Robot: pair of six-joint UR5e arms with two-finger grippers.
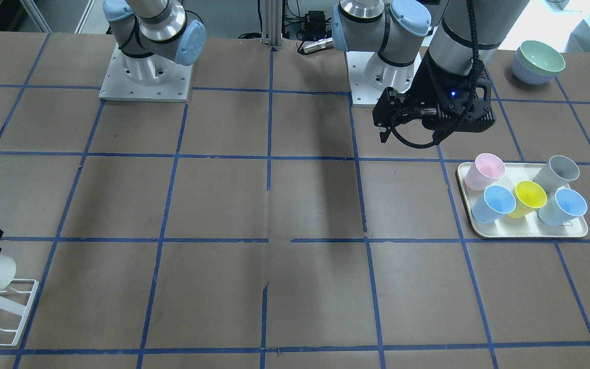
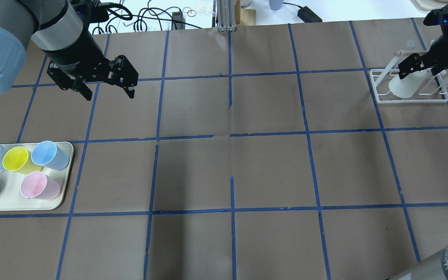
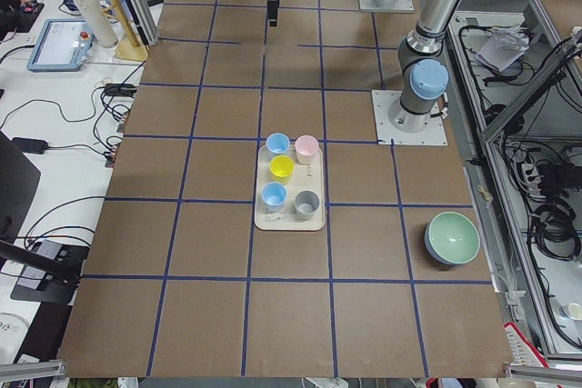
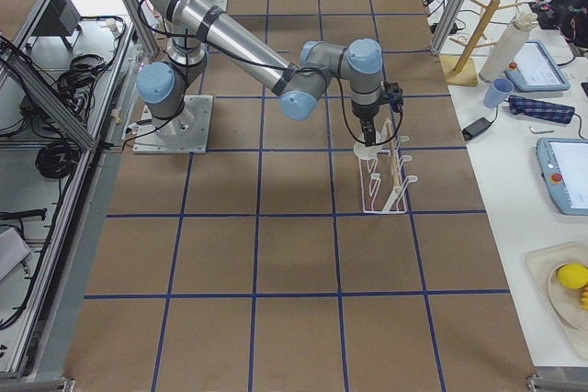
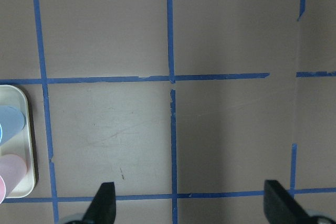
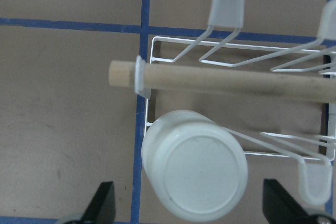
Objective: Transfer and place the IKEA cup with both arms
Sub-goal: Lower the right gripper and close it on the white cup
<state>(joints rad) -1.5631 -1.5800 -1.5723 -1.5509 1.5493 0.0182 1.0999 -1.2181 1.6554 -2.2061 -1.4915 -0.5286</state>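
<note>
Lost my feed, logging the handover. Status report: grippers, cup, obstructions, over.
Left gripper open, holding nothing, above table. Right gripper open over IKEA cup, not gripping. Cup upside down on rack. Wooden bar close beside it.

— How's the light on your end?
— Bright but uneven from overhead. I see broad, soft-edged shadows lying as dark bands across the table (image 2: 270, 171).
— And the wrist cameras?
— The tabletop is sharp. The left gripper (image 5: 190, 209) shows blurred, dark fingertips (image 5: 105, 205) at the bottom edge. The IKEA cup (image 6: 197, 179) looks bright and slightly soft.
</note>
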